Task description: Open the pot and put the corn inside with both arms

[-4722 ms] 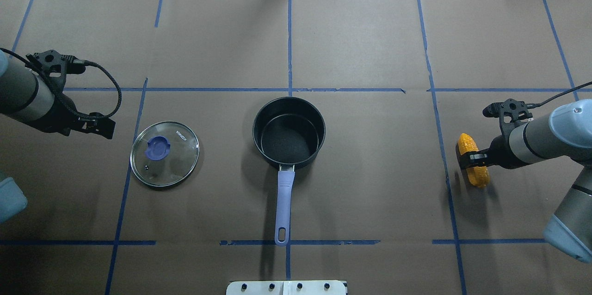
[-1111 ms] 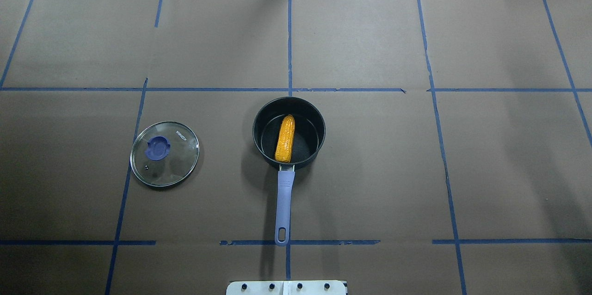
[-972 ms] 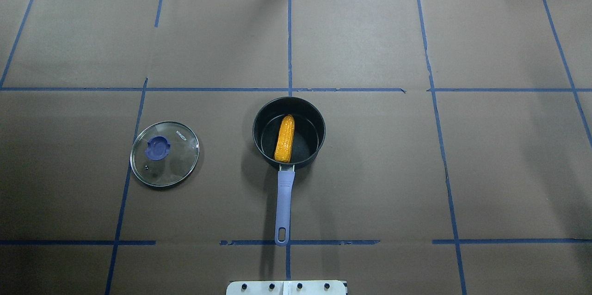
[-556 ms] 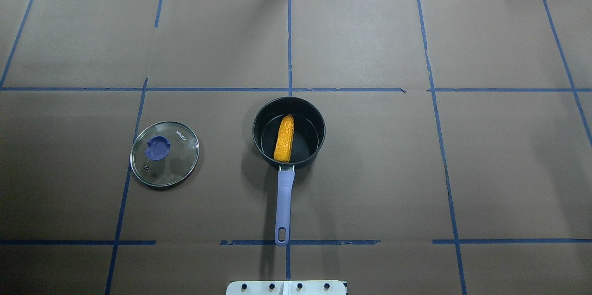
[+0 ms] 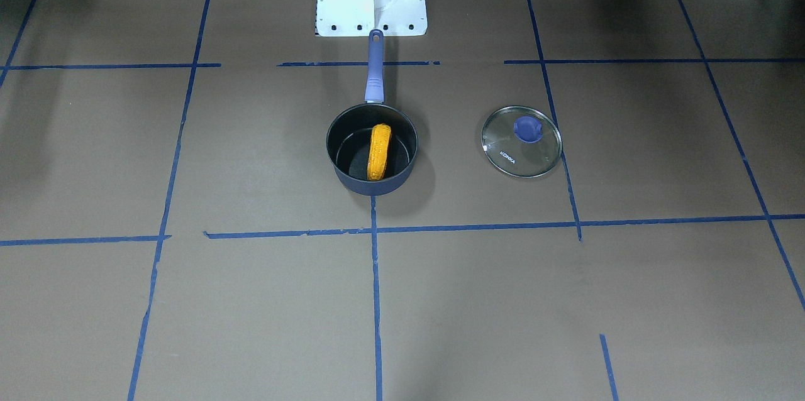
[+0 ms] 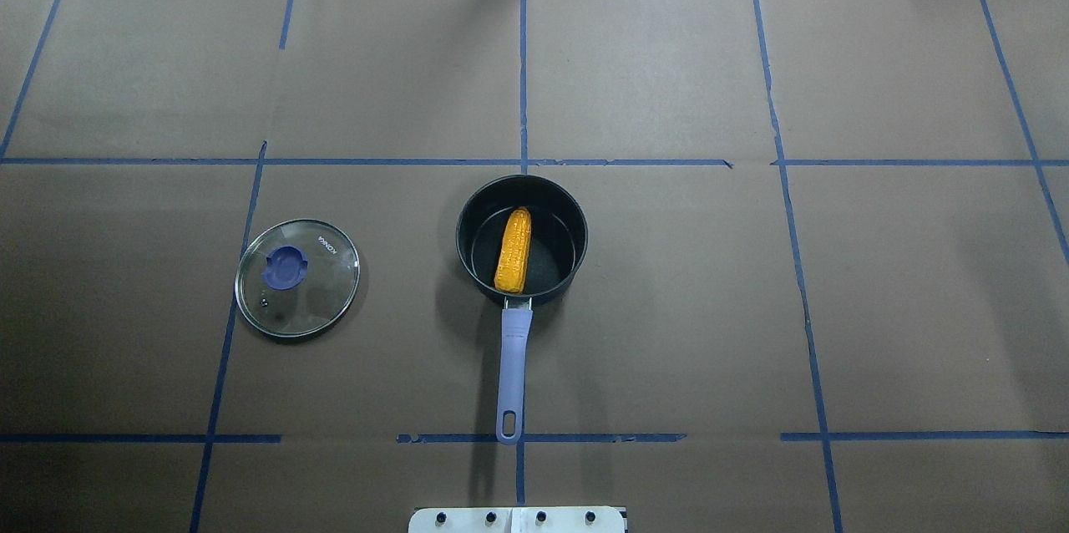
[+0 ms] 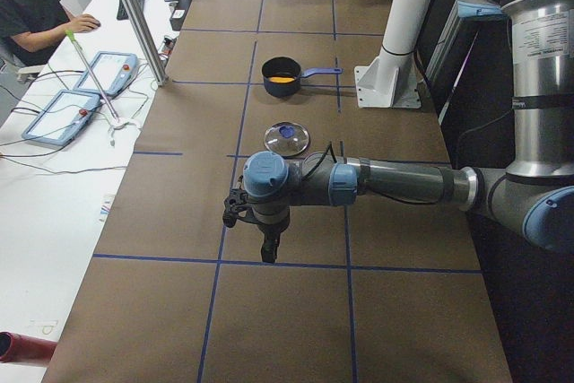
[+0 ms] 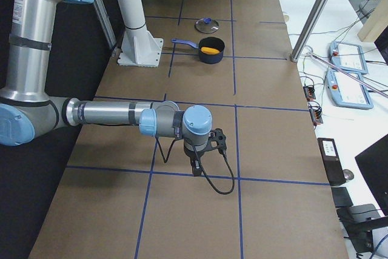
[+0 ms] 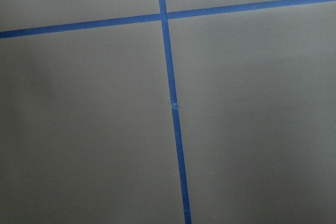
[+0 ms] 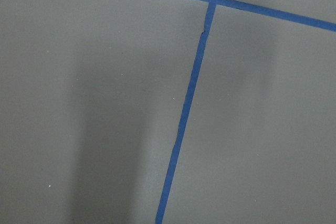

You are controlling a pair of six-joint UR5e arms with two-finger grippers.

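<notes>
The pot (image 6: 521, 239) is seen in the middle of the table (image 6: 668, 332), open, with its long blue handle (image 6: 511, 374) pointed at the robot's near side. The corn (image 6: 513, 251) is laid inside the pot, lengthwise, with one end near the handle side and the other end toward the far wall. A few seconds ago the pot was empty and the corn was held by the right gripper far out on the right side of the table; now the corn is in the pot and no arm is seen from above. In the last second nothing is seen to have moved: the corn, the pot and the lid are all in the same spots. The lid (image 6: 297, 278) is laid flat on the table to the left of the pot, well apart from it, with its blue knob (image 6: 285, 267) up. The left gripper (image 7: 267, 247) is seen only from the side, held well above the table at the left end, far from the lid. The right gripper (image 8: 196, 165) is also seen only from the side, well above the table at the right end, far from the pot. Whether their fingers are spread or pressed together cannot be told. Only brown paper and blue tape lines (image 9: 173, 108) are shown by the wrist cameras.
</notes>
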